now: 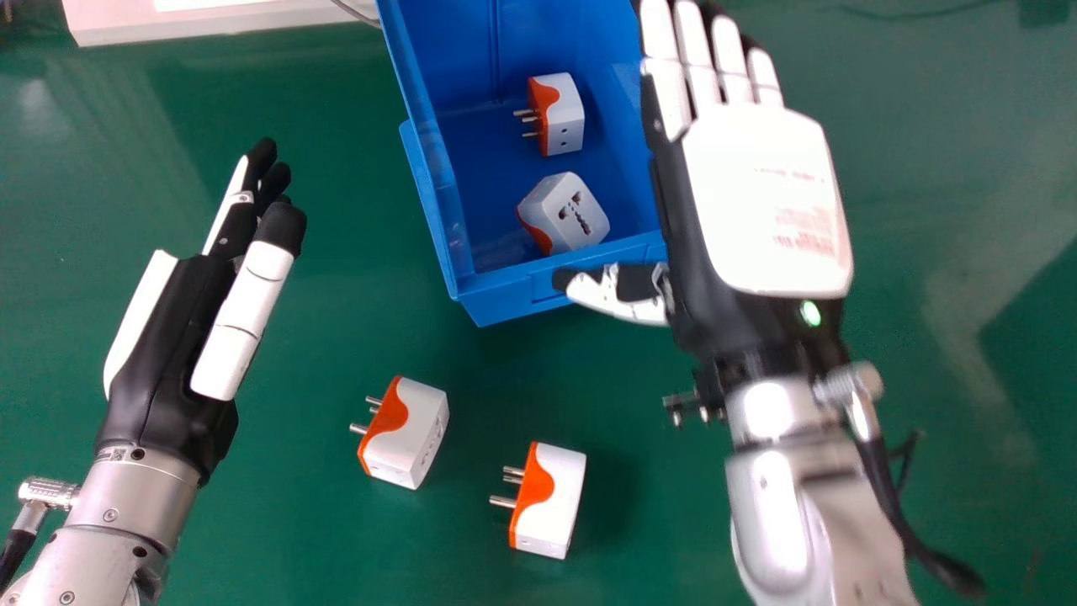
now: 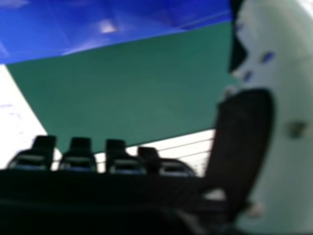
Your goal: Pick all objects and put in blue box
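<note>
The blue box holds two white-and-orange plug adapters, one farther back and one close to its near wall. Two more adapters lie on the green table, one in front of the box and another nearer. My right hand is over the box's right side, fingers straight, thumb across the near rim, holding nothing. In the right hand view the hand's thumb shows, with the blue box beyond. My left hand stays open and empty, left of the box.
Green table surrounds the box. A white object lies at the back left, with a thin cable beside the box. Another cable hangs along my right forearm.
</note>
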Controlling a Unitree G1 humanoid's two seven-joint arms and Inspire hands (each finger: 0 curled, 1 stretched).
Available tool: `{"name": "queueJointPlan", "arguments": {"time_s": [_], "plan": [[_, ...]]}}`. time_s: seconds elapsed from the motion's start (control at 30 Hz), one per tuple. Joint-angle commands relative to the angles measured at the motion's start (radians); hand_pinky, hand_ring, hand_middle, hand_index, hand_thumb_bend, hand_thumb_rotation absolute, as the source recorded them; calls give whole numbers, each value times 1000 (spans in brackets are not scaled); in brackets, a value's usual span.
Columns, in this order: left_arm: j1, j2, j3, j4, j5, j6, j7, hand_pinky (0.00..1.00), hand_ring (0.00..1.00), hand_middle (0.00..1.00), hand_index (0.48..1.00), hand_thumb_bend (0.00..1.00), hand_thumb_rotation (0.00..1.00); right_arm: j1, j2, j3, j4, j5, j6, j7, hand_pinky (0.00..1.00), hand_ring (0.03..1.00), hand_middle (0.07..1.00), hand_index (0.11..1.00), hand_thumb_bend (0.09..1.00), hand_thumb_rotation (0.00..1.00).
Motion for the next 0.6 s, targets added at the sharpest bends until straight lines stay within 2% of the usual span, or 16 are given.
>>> {"name": "queueJointPlan", "arguments": {"time_s": [0.0, 0.1, 0.23, 0.33, 0.43, 0.57], "plan": [[3, 9, 6, -10, -3, -26, -5, 961, 1000, 1000, 1000, 794, 960, 53, 0, 2, -58, -19, -49, -42, 988, 1000, 1000, 995, 633, 186], [8, 10, 8, -8, -4, -34, -7, 961, 1000, 1000, 1000, 794, 960, 183, -13, 16, -109, -2, -118, -93, 980, 1000, 1000, 990, 621, 201], [16, 12, 12, -17, -10, -32, -13, 963, 1000, 1000, 1000, 790, 961, 316, -63, 13, -122, -44, -199, -170, 918, 982, 989, 953, 589, 232], [25, 12, 18, -16, -15, -40, -19, 963, 1000, 1000, 1000, 792, 961, 379, -90, 9, -105, -77, -237, -215, 897, 973, 982, 943, 580, 247], [30, 12, 22, -9, -19, -48, -24, 966, 1000, 1000, 1000, 796, 960, 436, -103, 12, -75, -48, -294, -258, 836, 939, 952, 908, 571, 304], [41, 10, 27, 3, -23, -67, -31, 968, 1000, 1000, 1000, 800, 959, 493, -111, 15, -8, 6, -386, -330, 792, 913, 923, 874, 580, 330]]}}
